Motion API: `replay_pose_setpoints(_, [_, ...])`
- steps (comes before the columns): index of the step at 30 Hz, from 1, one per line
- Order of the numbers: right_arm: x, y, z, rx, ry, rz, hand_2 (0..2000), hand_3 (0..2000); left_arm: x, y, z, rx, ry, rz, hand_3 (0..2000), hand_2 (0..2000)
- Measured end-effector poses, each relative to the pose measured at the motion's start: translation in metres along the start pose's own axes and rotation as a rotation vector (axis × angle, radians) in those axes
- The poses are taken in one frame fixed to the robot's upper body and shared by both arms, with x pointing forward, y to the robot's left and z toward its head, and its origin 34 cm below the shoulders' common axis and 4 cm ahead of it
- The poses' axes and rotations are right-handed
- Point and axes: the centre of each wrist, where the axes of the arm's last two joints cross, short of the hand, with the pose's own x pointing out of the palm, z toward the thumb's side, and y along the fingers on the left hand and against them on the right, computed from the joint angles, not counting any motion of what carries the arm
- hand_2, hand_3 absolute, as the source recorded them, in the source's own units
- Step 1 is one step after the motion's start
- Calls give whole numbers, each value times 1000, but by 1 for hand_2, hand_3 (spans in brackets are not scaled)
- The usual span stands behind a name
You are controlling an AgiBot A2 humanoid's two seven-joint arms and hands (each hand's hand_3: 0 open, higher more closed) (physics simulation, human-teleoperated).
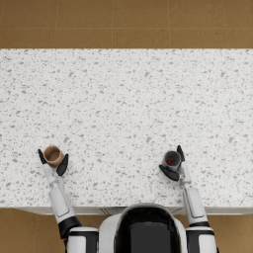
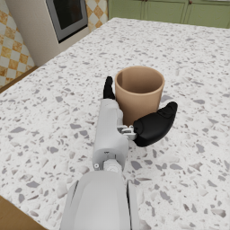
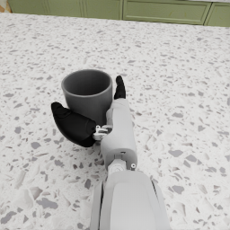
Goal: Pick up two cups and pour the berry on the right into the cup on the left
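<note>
- The red berry (image 1: pixel 170 161) lay inside the grey cup (image 1: pixel 172 159), which stood upright on the speckled worktop (image 1: pixel 128 108) near its front edge, on the right.
- The right robot hand (image 1: pixel 174 164) cupped the grey cup, fingers spread on either side of its wall (whether they pressed it, I could not tell).
- The tan cup (image 1: pixel 53 155) stood upright well apart on the left, its inside bare.
- The left robot hand (image 1: pixel 54 163) flanked the tan cup likewise, grip unclear.
</note>
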Motion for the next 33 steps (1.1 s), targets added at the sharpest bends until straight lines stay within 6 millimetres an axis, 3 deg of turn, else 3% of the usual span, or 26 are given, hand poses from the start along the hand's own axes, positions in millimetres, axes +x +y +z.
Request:
replay_pose_setpoints(1, [-1,0,0,1,2,24,2000,653,0,0,0,1,0,-1,653,2000])
replay_pose_setpoints(3, [-2,1,1,2,5,81,2000,1280,2,-2,1,3,-2,-23,1280,2000])
replay_pose_setpoints(7, [0,6,0,4,2,159,2000,1280,5,-8,9,37,-5,-49,1280,2000])
replay_pose_setpoints(10, [5,10,10,-37,2,184,2000,1280,14,-16,29,121,-8,-91,1280,2000])
replay_pose_setpoints(15, [20,13,60,-232,0,203,2000,1280,42,-37,71,288,-13,-213,1280,2000])
replay_pose_setpoints(20, [33,17,108,-434,75,197,2000,1280,71,-54,90,384,64,-306,1280,2000])
replay_pose_setpoints(27, [45,11,143,-584,251,134,2000,1280,117,-86,104,508,229,-461,1280,2000])
replay_pose_setpoints(33, [59,-4,171,-690,371,68,2000,1280,154,-99,113,572,218,-578,1280,2000])
